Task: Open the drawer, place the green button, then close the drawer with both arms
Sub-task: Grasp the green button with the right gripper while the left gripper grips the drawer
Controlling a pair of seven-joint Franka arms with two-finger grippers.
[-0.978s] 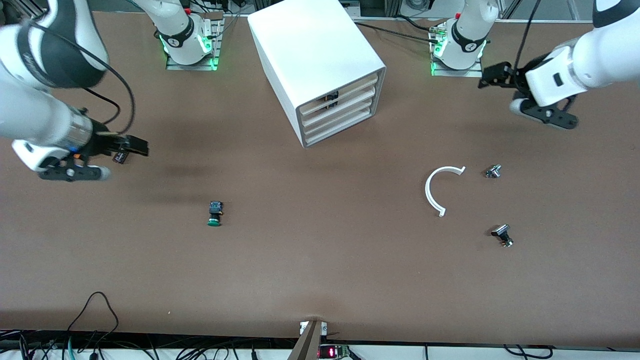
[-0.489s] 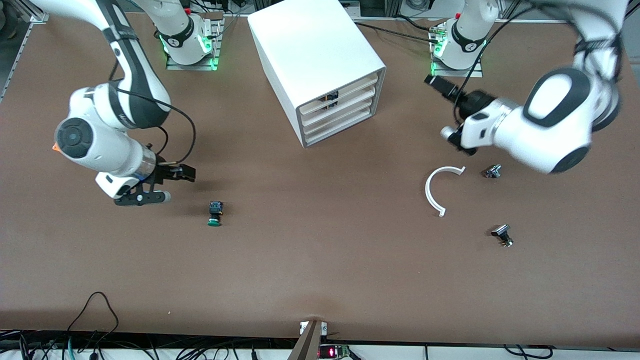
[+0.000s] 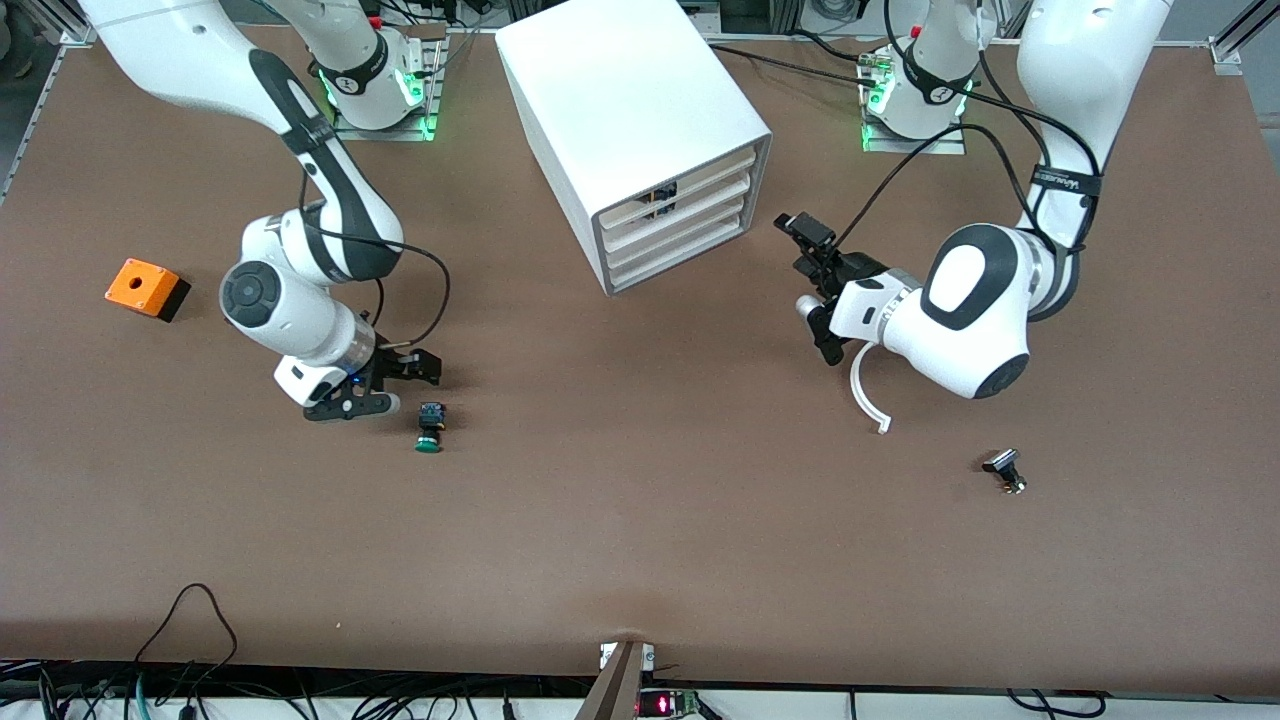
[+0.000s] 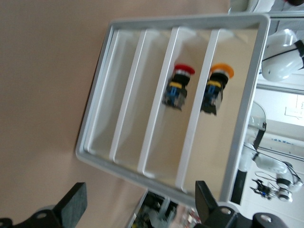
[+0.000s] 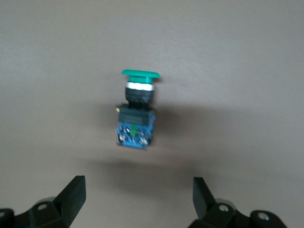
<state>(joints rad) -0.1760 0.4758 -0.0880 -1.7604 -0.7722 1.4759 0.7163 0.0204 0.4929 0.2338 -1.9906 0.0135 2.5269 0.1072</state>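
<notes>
Front view, right claw [image 3: 392, 385]: hanging low over the tabletop [image 3: 640, 520] just beside the button [image 3: 430, 427], toward the right arm's end of it; its fingers are standing wide apart and holding nothing.
Right wrist view, right claw [image 5: 137, 199]: both black fingertips [image 5: 71, 194] are showing spread, with the button [image 5: 137, 111] lying between their lines and apart from them.
Button: lying on its side on the bare tabletop, green cap pointing toward the front camera, black body and blue bit pointing away from it.
Left claw [image 3: 812, 265]: hovering over the tabletop in front of the cabinet [image 3: 630, 130], toward the left arm's end; its fingers are gaping and gripping nothing.
Left wrist view, left claw [image 4: 137, 209]: facing the cabinet front [image 4: 171, 99], fingertips apart on either side of it.
Drawer [image 3: 675, 250]: sitting closed in the cabinet among the stacked cream fronts; the left wrist view is showing a red-capped button [image 4: 178, 85] and an orange-capped button [image 4: 216, 88] inside the cabinet.
White curved piece [image 3: 868, 395]: lying on the tabletop, partly under the left arm's wrist.
Silver-and-black knob [image 3: 1005, 470]: lying nearer to the front camera than the curved piece.
Orange box [image 3: 145, 287]: sitting at the right arm's end of the tabletop, well apart from the button.
</notes>
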